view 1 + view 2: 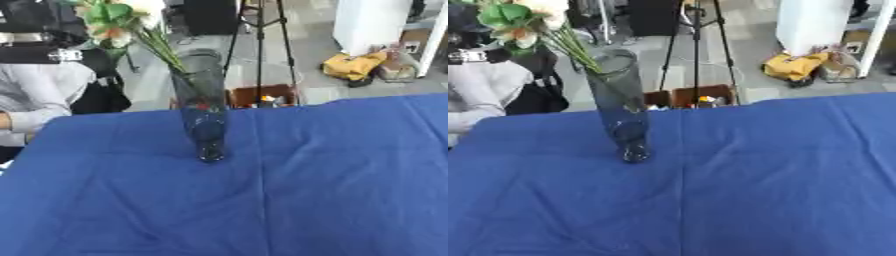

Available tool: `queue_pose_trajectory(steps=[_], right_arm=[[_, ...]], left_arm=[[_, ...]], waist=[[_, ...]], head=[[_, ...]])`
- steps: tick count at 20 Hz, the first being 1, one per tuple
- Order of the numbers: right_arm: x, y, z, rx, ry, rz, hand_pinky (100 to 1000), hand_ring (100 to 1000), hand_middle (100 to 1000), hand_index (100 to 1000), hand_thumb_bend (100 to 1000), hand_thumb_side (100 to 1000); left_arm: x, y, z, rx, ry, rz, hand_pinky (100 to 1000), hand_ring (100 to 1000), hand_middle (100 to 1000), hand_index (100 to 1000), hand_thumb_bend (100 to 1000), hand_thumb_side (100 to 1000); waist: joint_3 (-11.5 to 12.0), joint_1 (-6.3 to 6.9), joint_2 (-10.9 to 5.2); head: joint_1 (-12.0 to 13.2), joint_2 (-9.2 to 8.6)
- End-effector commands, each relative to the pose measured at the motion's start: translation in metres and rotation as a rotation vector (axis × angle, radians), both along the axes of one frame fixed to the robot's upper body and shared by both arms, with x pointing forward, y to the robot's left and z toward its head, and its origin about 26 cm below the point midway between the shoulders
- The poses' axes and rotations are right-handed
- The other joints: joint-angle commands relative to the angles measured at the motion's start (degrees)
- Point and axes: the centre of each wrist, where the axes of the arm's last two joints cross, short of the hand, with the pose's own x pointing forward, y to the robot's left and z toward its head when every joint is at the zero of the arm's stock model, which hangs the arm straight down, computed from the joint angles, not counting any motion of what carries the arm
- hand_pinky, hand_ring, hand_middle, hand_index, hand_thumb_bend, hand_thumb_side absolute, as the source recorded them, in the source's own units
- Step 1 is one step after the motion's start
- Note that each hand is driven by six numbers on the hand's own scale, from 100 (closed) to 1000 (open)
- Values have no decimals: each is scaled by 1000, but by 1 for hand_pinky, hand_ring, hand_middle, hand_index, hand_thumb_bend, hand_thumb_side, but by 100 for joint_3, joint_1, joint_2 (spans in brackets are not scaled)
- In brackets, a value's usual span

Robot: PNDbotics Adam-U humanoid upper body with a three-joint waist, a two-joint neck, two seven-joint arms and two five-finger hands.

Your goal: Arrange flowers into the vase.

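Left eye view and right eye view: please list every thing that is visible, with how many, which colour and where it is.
vase: one, tall, clear dark-tinted glass, upright on the table, left of the middle.
flowers: one bunch, white, orange and green heads on green stems, stems in the vase, heads leaning to the upper left.
tablecloth: one, blue, creased, covering the whole table.
tripod: one, black, on the floor behind the table.
box: one, brown, on the floor just past the far table edge, small coloured things inside.
bag: one, yellow, on the floor at the upper right.
robot's hands: one, the left, black and silver, at the upper left edge in both views.
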Motion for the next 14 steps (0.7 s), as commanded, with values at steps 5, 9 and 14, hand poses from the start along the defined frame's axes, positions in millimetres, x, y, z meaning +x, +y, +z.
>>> queue_pose_trajectory(steps=[5, 9, 14], right_arm=[[-5, -2, 10, -21, -29, -10, 763, 822, 782, 834, 100, 781], [-5, -3, 10, -15, -31, -10, 763, 822, 783, 834, 100, 781], [-4, -2, 10, -14, -32, -8, 763, 822, 783, 834, 100, 781]], left_arm=[[-18, 17, 17, 6, -59, 23, 1000, 1000, 1000, 1000, 581, 951], [-27, 19, 21, -13, -121, 8, 1000, 1000, 992, 1000, 583, 1000], [-34, 18, 20, -40, -185, 3, 1000, 1000, 992, 1000, 583, 1000]], waist=[[39, -136, -307], [67, -158, -363], [63, -161, -381]], head=[[-34, 61], [-210, 83], [-295, 84]])
